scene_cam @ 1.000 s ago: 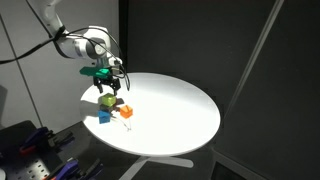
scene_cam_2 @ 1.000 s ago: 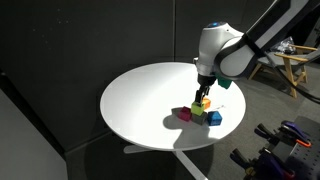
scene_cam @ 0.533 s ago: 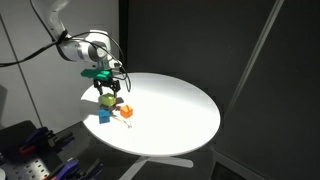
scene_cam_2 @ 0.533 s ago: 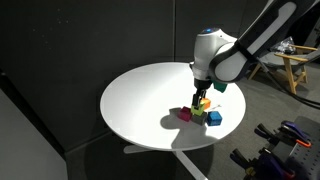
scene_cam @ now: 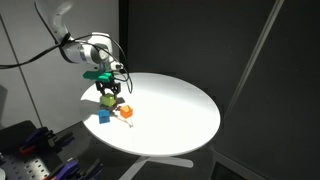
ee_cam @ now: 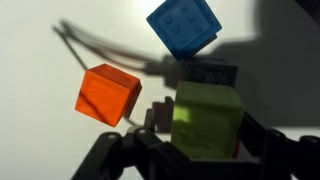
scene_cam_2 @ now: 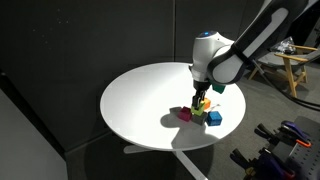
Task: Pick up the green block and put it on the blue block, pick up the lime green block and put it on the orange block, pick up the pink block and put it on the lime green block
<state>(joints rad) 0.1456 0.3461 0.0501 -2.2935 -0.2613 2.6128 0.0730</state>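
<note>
My half-open gripper (scene_cam: 108,93) straddles the lime green block (ee_cam: 207,122), grip unclear; blue block (ee_cam: 184,26) and orange block (ee_cam: 107,94) sit bare.

- We saw both exterior views dim and coarse, the backdrop near black; only the white table (scene_cam: 180,110) was brightly lit, its top nearly washed out.
- Hard dark shadows fell on the table in both.
- In the wrist view the table glared almost white, crossed by long shadow streaks.
- There the lime green block (ee_cam: 207,120) was close and soft, the blue block (ee_cam: 185,25) sharper.
</note>
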